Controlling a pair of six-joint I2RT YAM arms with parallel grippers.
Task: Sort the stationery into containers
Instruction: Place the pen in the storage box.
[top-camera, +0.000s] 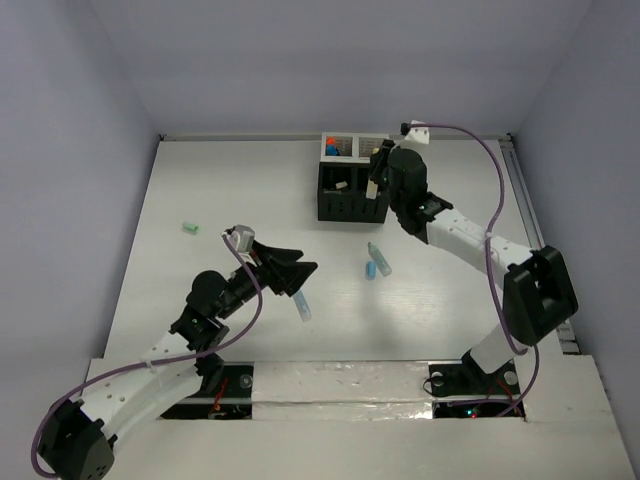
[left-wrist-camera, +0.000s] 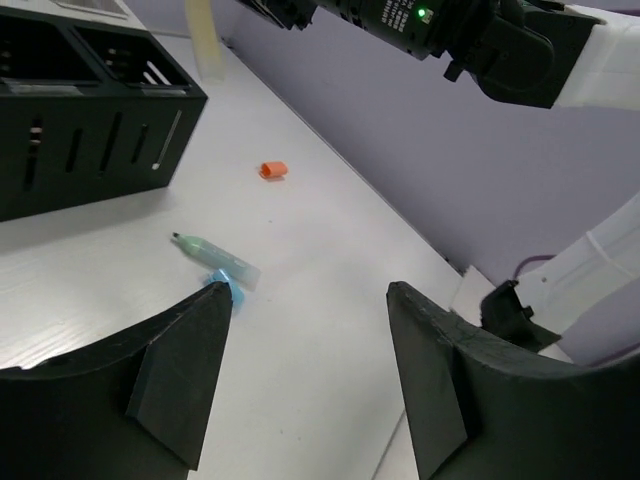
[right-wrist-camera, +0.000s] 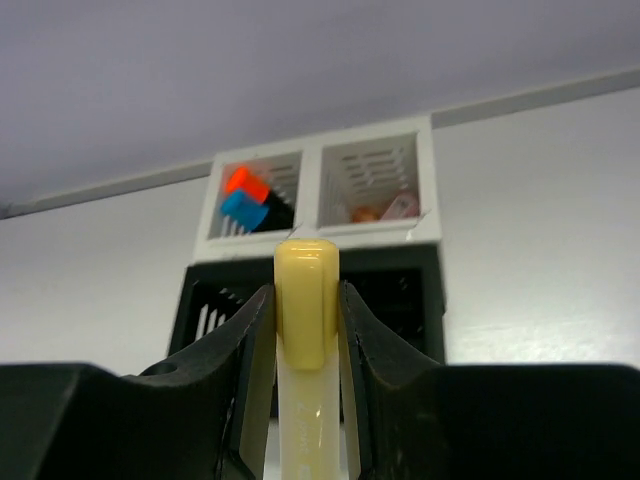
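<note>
Highlighter (right-wrist-camera: 306, 285) pinched in right gripper (right-wrist-camera: 305, 300) over organizer (right-wrist-camera: 312, 180) near far edge; left gripper (left-wrist-camera: 308, 300) gapes, its wrist view showing orange cap (left-wrist-camera: 273, 170).

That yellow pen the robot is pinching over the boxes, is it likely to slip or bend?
Probably stiff: the yellow highlighter stands straight in the right gripper. Its rounded body looks smooth, so it might slide if the grip loosens. Likely light, being small beside the organizer.

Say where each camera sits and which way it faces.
Top external: high behind the robot, looking down on the table; left gripper and right gripper show.
Left wrist: low, facing the organizer and a teal highlighter; left gripper open.
Right wrist: facing the organizer; right gripper clamps a yellow highlighter.
All share the organizer.
</note>
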